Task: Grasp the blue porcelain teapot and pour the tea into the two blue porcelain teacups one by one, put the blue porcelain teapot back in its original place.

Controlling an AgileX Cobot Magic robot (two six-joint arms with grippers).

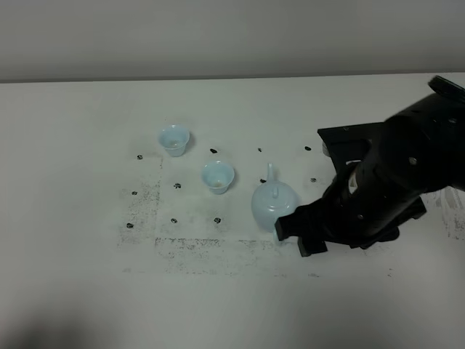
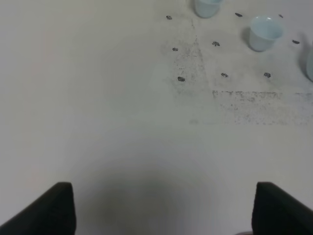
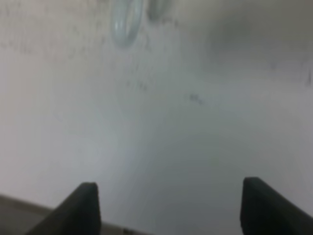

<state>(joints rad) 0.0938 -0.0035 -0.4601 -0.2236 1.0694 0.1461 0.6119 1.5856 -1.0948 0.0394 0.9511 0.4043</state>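
The right gripper (image 3: 178,213) is held spread wide just right of the blue porcelain teapot (image 1: 272,203), mid-table — if closed off-centre on the handle (image 3: 127,24), the teapot could get tipped toward the nearer teacup (image 1: 218,177).

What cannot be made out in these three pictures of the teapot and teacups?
- Blue porcelain teapot: handle side mostly hidden by the right arm in the exterior high view; cut by the left wrist view's edge.
- Teacup farther from the teapot: cut off by the left wrist view's edge.
- Pale blue ring: right wrist view too blurred to identify.
- Teacup contents: too small to tell.
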